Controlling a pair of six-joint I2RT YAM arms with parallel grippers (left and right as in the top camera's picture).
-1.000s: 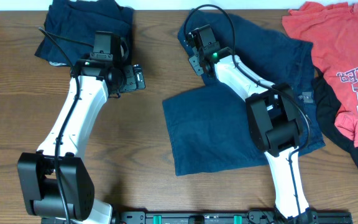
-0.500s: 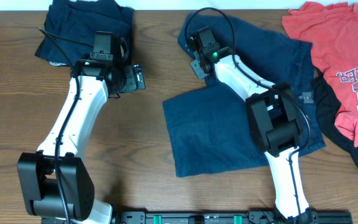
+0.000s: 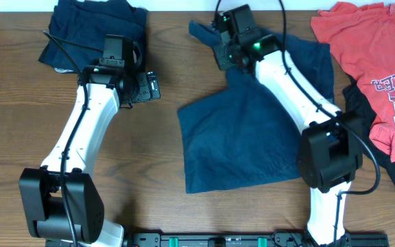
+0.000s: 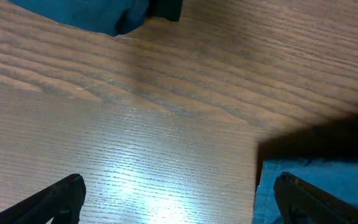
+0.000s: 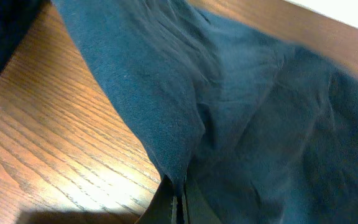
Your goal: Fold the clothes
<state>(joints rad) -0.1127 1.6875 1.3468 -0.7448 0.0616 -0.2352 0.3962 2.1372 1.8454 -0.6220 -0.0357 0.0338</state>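
Right gripper (image 5: pixel 178 205) clamps an edge of the navy cloth (image 3: pixel 245 137), which lies spread across the table (image 3: pixel 156 171); its wrist view shows the pinch. Left gripper (image 4: pixel 179 186) hangs with fingers spread apart. Red shirt (image 3: pixel 365 48) partly reads "CCER".

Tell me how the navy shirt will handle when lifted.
Probably floppy: the navy shirt hangs in folds where the right gripper pinches it. Likely light, since one pinched edge holds it up. The rest may drag along the table.

Navy garment (image 3: pixel 238 144) spread mid-table, far corner raised.
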